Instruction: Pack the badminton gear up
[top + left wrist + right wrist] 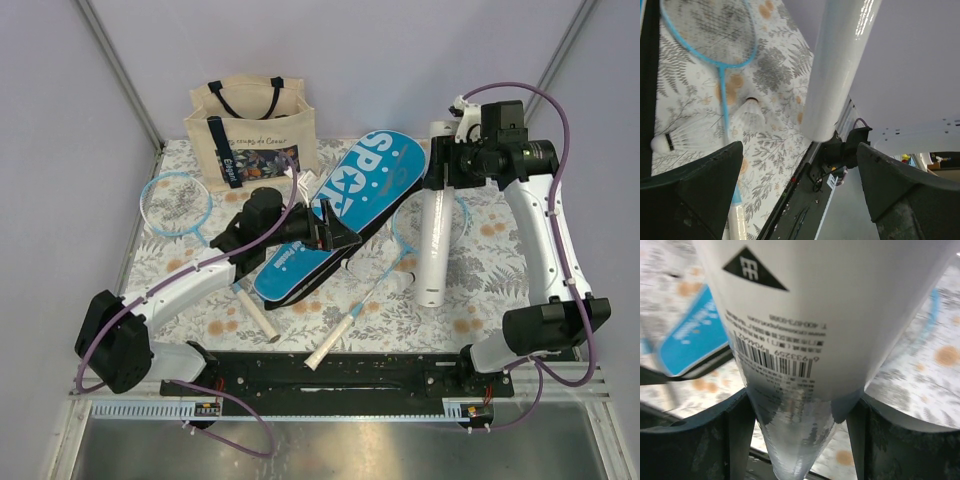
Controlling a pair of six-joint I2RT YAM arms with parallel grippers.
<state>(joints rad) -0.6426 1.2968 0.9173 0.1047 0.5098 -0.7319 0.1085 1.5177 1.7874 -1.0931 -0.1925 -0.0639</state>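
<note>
Right wrist view: white tube [830,300] clamped in right gripper [800,440] blocks most; left gripper [800,195] gapes empty

A beige cloth bag with black handles [255,130] stood up at about 11 o'clock on the table. A dark blue strip [225,160] hung down its front. Under everything lay a white cloth with grey leaves and orange flowers [480,250]. A long black bar [330,375] ran along the 6 o'clock edge. Plain grey walls [330,60] stood behind.
</note>
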